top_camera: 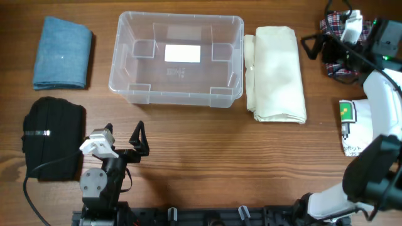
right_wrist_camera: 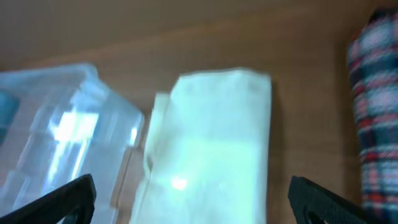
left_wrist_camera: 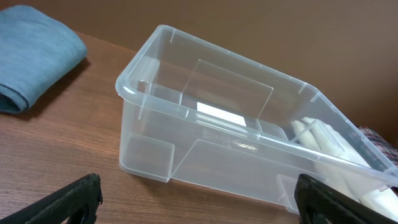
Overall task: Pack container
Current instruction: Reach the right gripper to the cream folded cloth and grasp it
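Note:
The clear plastic container (top_camera: 178, 58) stands empty at the table's back middle, a white label on its base. It also shows in the left wrist view (left_wrist_camera: 236, 143) and the right wrist view (right_wrist_camera: 68, 143). A folded cream cloth (top_camera: 275, 72) lies right of it and fills the middle of the right wrist view (right_wrist_camera: 211, 149). My left gripper (top_camera: 139, 139) is open and empty near the front left, facing the container (left_wrist_camera: 199, 205). My right gripper (top_camera: 314, 45) is open and empty at the back right, near the cream cloth's far end (right_wrist_camera: 193, 199).
A folded blue cloth (top_camera: 61, 53) lies at the back left, also in the left wrist view (left_wrist_camera: 31, 53). A black folded garment (top_camera: 55, 137) lies front left. A plaid cloth (top_camera: 339, 44) sits back right, also in the right wrist view (right_wrist_camera: 373, 112). A printed packet (top_camera: 353, 125) lies at right.

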You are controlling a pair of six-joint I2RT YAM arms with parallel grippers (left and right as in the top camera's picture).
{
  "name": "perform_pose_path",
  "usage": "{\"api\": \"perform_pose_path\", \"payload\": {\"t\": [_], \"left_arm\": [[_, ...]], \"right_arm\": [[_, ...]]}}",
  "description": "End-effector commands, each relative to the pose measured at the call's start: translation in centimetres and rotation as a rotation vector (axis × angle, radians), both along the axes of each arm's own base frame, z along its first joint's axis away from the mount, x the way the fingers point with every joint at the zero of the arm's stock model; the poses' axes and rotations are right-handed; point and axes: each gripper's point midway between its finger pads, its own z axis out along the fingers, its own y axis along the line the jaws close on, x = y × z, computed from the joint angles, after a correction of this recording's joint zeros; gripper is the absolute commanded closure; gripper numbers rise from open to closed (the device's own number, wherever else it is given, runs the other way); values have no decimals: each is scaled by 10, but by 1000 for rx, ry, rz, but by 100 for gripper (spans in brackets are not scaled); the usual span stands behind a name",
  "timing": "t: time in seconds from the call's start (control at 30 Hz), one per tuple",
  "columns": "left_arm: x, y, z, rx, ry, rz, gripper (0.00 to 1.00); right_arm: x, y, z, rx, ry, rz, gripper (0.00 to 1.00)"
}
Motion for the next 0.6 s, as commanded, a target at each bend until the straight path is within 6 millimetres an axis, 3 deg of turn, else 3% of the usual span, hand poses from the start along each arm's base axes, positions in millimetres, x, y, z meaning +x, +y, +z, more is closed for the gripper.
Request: {"api": "perform_pose_path", "payload": {"t": [0.0,0.07,0.13,0.23,0.4,0.57], "left_arm": [[0,0,-1,17,-6,-1,0],[0,0,-1,17,-6,-1,0],[0,0,-1,17,-6,-1,0],[0,0,-1,17,-6,-1,0],[0,0,-1,17,-6,-1,0],[0,0,-1,17,-6,-1,0]], "right_arm": [[-5,9,-31,22,78,76,0],[-16,5,-61,18,195,56,0],[-25,7,-75,37,261,58,0],[-30,8,-80,45,292,56,0],[-14,1,-86,10,238,46,0],[-13,4,-104,-5,234,116,3]]}}
